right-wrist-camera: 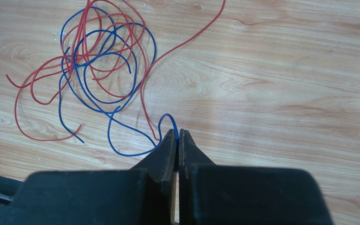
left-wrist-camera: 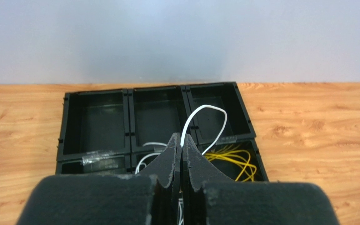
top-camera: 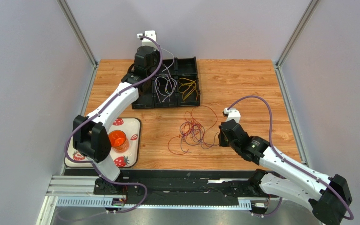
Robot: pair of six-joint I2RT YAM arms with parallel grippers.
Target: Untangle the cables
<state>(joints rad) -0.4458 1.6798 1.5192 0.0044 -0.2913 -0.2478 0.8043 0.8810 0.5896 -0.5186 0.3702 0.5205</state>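
Cables (top-camera: 193,131), red and blue, lie tangled mid-worktop (top-camera: 243,84) of pale wood between grey walls (top-camera: 191,28), the right claw (right-wrist-camera: 177,136) pinched shut on one blue cable (right-wrist-camera: 167,115), the left claw (left-wrist-camera: 182,143) shut on one white cable (left-wrist-camera: 210,107) rising from one black six-compartment tray (left-wrist-camera: 129,112) that also holds yellow cables (left-wrist-camera: 229,159).

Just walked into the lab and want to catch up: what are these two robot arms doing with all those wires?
They are untangling cables. The left gripper is shut on a white cable over the black tray, where yellow cables lie in one compartment. The right gripper pinches a blue cable that runs into a tangle with red cables on the table.
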